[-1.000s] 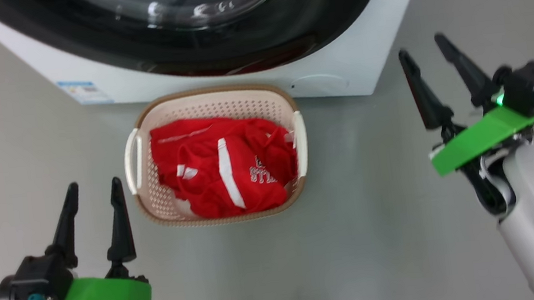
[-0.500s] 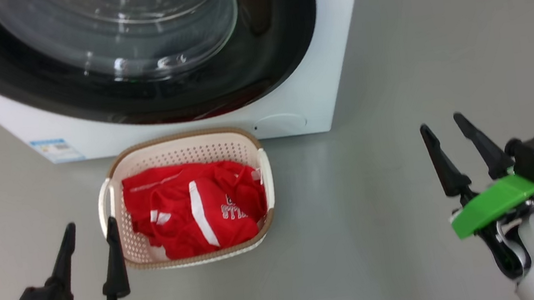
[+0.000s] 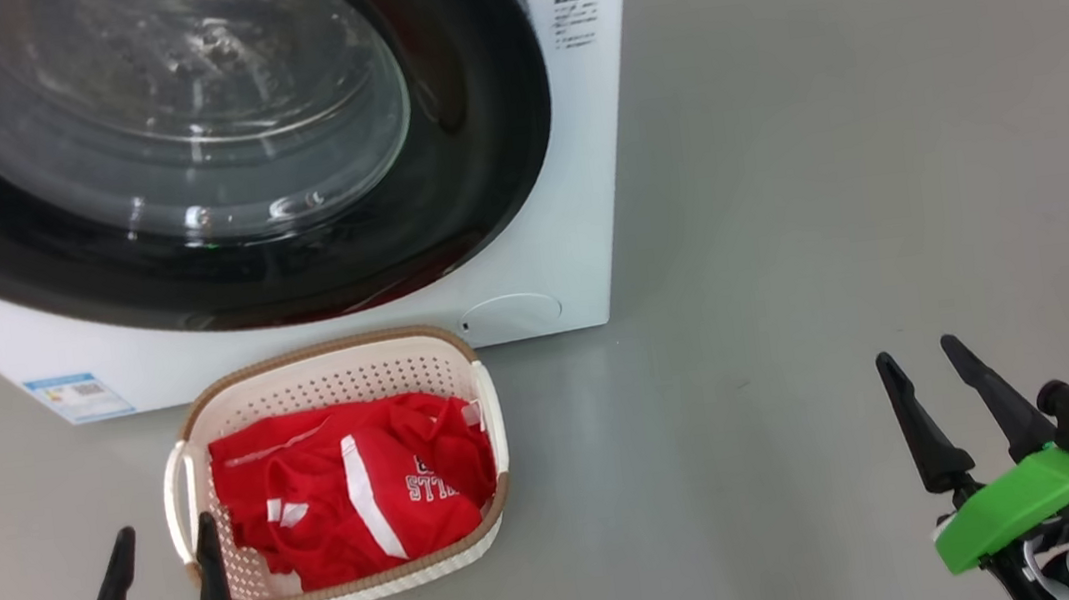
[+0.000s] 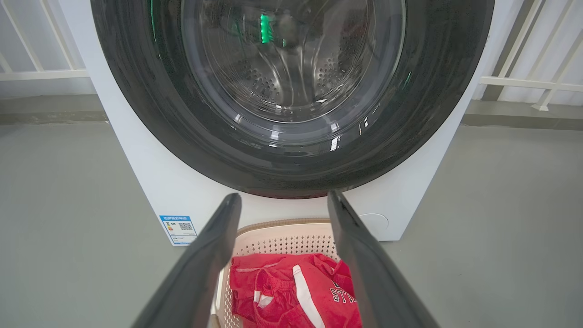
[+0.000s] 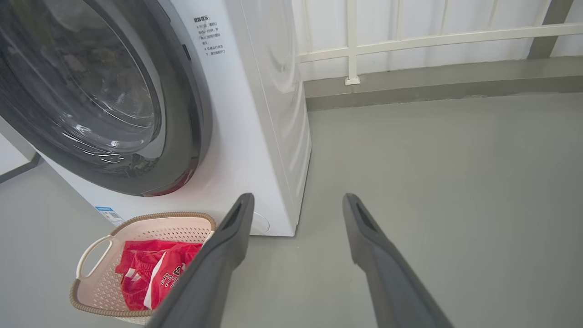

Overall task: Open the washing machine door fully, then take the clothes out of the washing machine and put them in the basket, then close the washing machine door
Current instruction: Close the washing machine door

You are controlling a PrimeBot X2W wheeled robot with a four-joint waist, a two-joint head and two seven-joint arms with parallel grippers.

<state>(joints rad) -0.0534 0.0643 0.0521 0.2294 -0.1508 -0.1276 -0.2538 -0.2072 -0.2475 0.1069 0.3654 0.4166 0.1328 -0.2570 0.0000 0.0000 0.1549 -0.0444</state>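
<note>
The jaws of the left gripper [image 3: 165, 528] stand wide apart and hold nothing. In the head view its two dark fingers rise from the lower left edge, and the inner one overlaps the near left corner of the basket [image 3: 329, 347]. In the left wrist view the same fingers frame the basket's far rim and point toward the washing machine door [image 3: 480, 175].

The jaws of the right gripper [image 3: 917, 349] are also spread and empty. They hang over bare grey floor [image 3: 830, 156], well apart from the basket and to the right of the washing machine [image 3: 597, 182].

The clothes [image 3: 346, 503] lie bunched inside the basket. They are red fabric with a white stripe and some white lettering, and they cover most of the basket's bottom. The basket stands on the floor just in front of the machine, below the door's lower edge.

The door sits shut against the white front. Its glossy black rim surrounds the bulging glass window [image 3: 161, 111], and the left wrist view shows the perforated drum [image 4: 296, 68] through that glass. A blue sticker [image 3: 77, 395] sits low on the front to the left of the basket, and a round cap [image 3: 511, 315] sits low to its right. A white railing [image 5: 350, 45] runs along the wall behind the machine.
</note>
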